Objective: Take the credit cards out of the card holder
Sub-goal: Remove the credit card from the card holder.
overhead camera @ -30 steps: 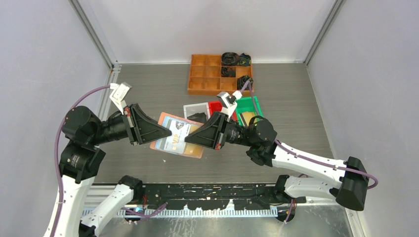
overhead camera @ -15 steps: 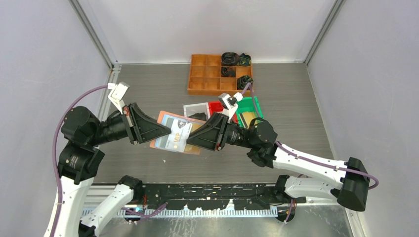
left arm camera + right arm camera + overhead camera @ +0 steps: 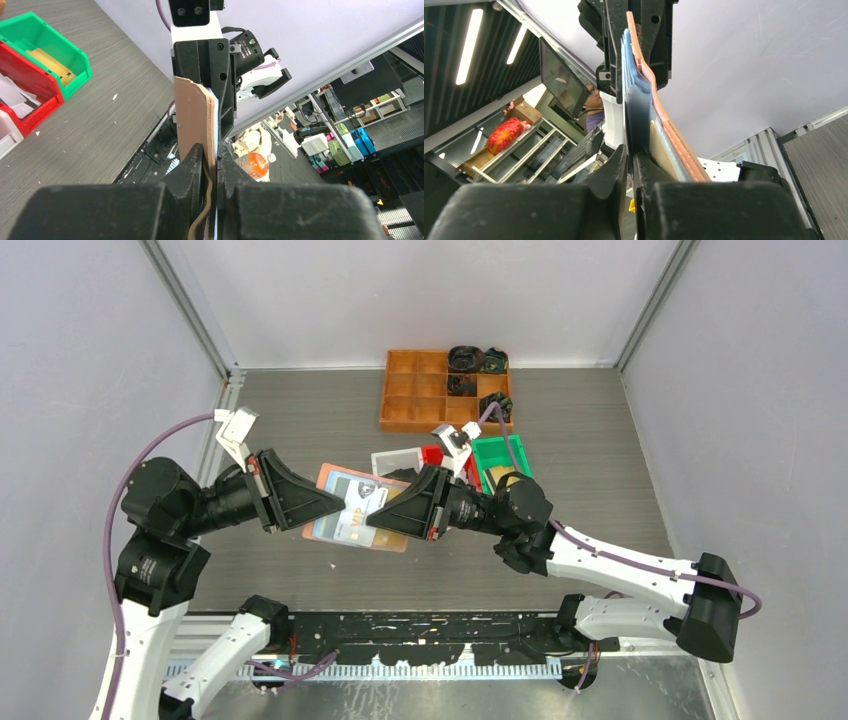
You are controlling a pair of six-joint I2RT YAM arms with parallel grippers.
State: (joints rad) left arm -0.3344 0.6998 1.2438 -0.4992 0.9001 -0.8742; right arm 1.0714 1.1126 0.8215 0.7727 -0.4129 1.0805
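card holder [image 3: 336,482] held clear of the table [image 3: 300,410], between both grippers. left gripper [image 3: 212,152] clamped tight on its leather edge. right gripper [image 3: 630,155] nearly closed, pinching a grey-blue card [image 3: 639,115]. "vip" legible on a pocketed card [image 3: 346,529]. right gripper has crept slightly left over the last second.

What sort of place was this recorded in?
Probably a robotics lab. The arms work inside a test booth with pale panels around a grey table. Beyond it, the right wrist view shows storage shelves, a monitor and a person.
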